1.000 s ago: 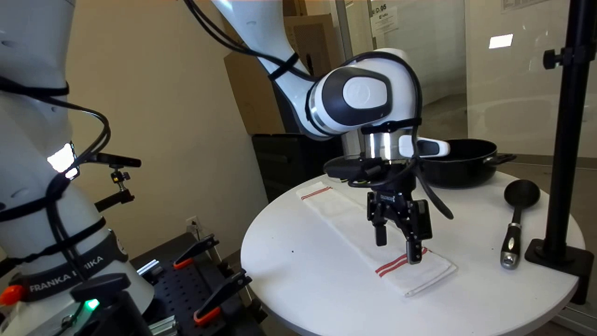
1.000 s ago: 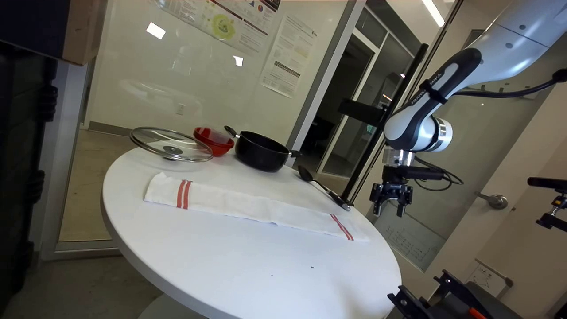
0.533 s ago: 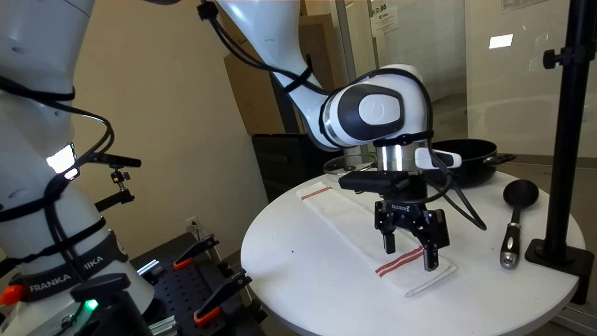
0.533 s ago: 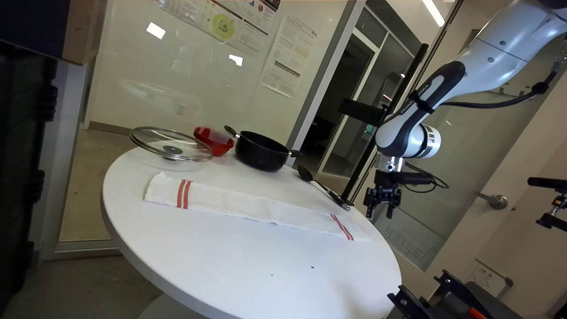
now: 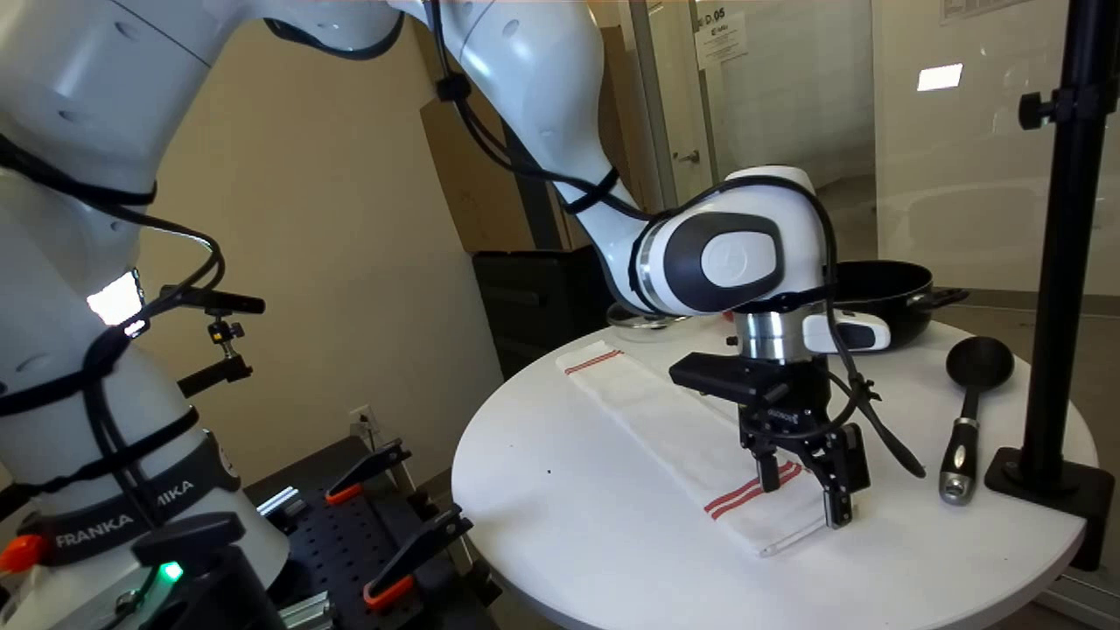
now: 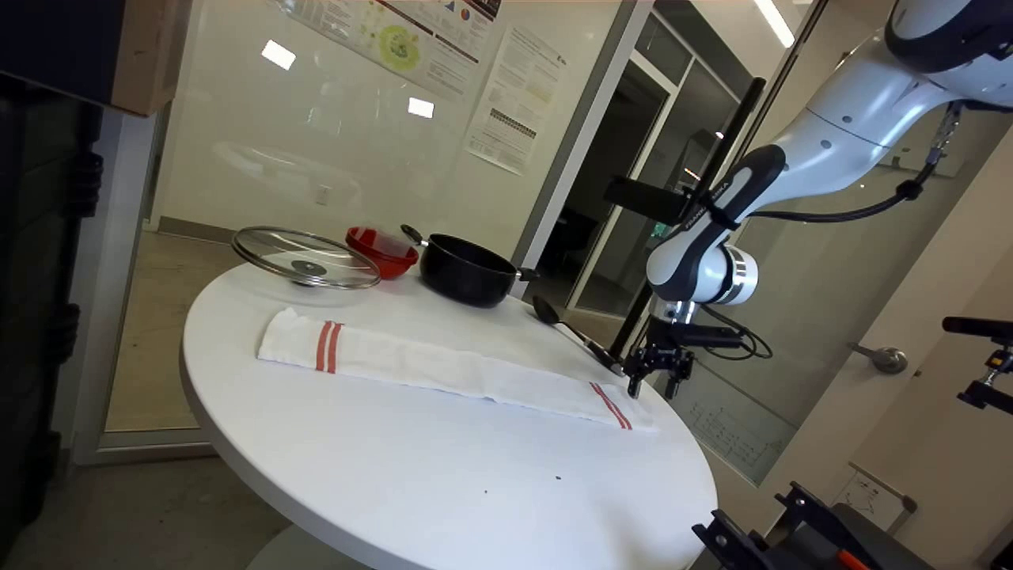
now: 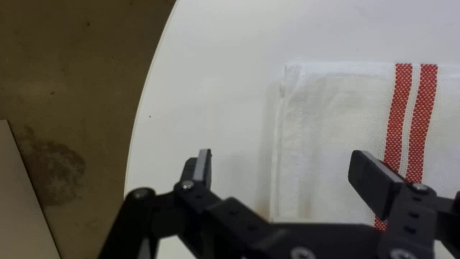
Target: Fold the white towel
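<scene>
- Evidently the gripper (image 7: 282,158) is spread wide; the wrist view shows one finger (image 7: 370,180) overlapping red stripes (image 7: 422,115) on the white towel (image 7: 334,118), the other beyond its short edge.
- Outside the wrist view, a red bowl (image 6: 388,257) appears in an exterior view.
- The towel lies stretched on the round white surface (image 6: 443,475); posters (image 6: 514,103) hang on the wall (image 6: 237,190).

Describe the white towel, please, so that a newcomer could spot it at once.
Find the round white table. The white towel lies across it, a long strip with one end near the robot's fingers. Unlike the black pan and red bowl, it is cloth, with two red stripes near each end.
</scene>
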### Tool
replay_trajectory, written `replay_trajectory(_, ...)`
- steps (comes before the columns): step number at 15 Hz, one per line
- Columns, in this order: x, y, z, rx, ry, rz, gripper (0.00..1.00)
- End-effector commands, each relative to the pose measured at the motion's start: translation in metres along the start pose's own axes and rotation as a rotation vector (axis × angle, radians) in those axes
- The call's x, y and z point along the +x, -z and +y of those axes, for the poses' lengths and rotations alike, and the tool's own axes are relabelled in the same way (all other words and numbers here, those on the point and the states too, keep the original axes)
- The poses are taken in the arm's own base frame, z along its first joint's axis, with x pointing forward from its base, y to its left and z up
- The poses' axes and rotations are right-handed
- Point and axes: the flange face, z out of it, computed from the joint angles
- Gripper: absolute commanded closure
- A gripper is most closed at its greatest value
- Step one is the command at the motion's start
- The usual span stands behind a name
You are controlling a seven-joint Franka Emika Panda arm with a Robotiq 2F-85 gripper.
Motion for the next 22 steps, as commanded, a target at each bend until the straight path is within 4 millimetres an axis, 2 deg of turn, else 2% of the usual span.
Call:
replay_trajectory(1,0.022,-0.007,-0.003,0.033,-0.031,0.022,0.06)
replay_trajectory(2,0.025,-0.007,-0.003,0.042,-0.035,0.024,0.15)
replay_trajectory(3,0.028,-0.008,-0.004,0.05,-0.039,0.028,0.3)
replay_trajectory(10,0.038,-0.016,-0.003,0.064,-0.032,0.024,0.81)
replay_trajectory(11,0.038,-0.019,-0.003,0.065,-0.027,0.013,0.42)
replay_trajectory(13,0.037,-0.027,-0.002,0.061,-0.029,-0.009,0.44)
replay_trajectory(15,0.038,-0.031,0.0,0.062,-0.031,-0.027,0.32)
replay_trajectory(16,0.038,-0.032,0.001,0.062,-0.035,-0.031,0.3)
replay_trajectory(17,0.039,-0.033,0.001,0.063,-0.033,-0.034,0.68)
replay_trajectory(18,0.039,-0.033,0.001,0.065,-0.034,-0.034,0.64)
replay_trajectory(19,0.04,-0.032,0.001,0.068,-0.036,-0.033,0.65)
replay_trajectory(22,0.043,-0.028,0.001,0.067,-0.042,-0.025,0.88)
